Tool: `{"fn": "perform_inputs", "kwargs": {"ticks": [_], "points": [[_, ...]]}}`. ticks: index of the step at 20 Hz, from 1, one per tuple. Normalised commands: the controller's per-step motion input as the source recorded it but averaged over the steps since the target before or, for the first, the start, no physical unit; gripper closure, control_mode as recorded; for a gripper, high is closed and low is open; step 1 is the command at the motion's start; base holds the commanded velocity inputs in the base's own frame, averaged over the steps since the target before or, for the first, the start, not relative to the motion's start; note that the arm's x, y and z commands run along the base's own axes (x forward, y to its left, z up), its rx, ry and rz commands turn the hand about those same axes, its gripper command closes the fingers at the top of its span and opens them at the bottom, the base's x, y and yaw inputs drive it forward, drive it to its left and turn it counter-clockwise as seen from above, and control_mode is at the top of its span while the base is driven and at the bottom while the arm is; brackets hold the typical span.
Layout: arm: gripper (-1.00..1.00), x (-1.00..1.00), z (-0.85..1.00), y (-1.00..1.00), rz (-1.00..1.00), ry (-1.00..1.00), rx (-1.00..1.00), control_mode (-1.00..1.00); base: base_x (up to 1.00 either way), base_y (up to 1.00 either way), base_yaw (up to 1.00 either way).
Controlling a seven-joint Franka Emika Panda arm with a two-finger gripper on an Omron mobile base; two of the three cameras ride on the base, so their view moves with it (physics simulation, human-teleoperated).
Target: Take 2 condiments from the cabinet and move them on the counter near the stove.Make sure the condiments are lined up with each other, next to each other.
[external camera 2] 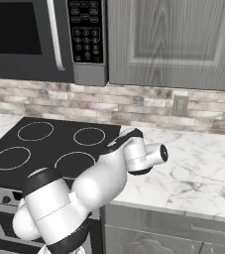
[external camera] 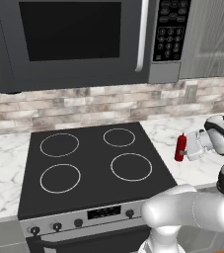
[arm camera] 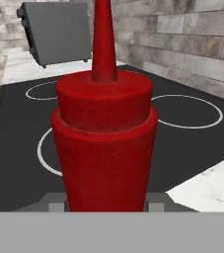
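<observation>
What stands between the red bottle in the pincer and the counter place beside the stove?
Nothing visible does. The pincer is shut on the red bottle, which is upright just right of the stove, over the marble counter. The marble around the bottle looks bare. Whether its base touches the counter, I cannot tell.

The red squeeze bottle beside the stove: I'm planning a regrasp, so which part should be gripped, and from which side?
Grip the red squeeze bottle around its wide cylindrical body, below the stepped shoulder, coming in level from the open counter side, away from the stove. It stands upright, and the tapered nozzle looks too slim for a firm hold. The claw is already shut on the body this way.
</observation>
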Motion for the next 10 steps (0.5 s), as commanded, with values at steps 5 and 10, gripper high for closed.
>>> {"fn": "perform_inputs", "kwargs": {"ticks": [5,10], "points": [[1.00,0.05,-0.18,0.00,0.04,0.00,0.01,-1.00,0.00,0.00,0.00],[1.00,0.03,-0.18,0.00,0.04,0.00,0.00,-1.00,0.00,0.00,0.00]]}}
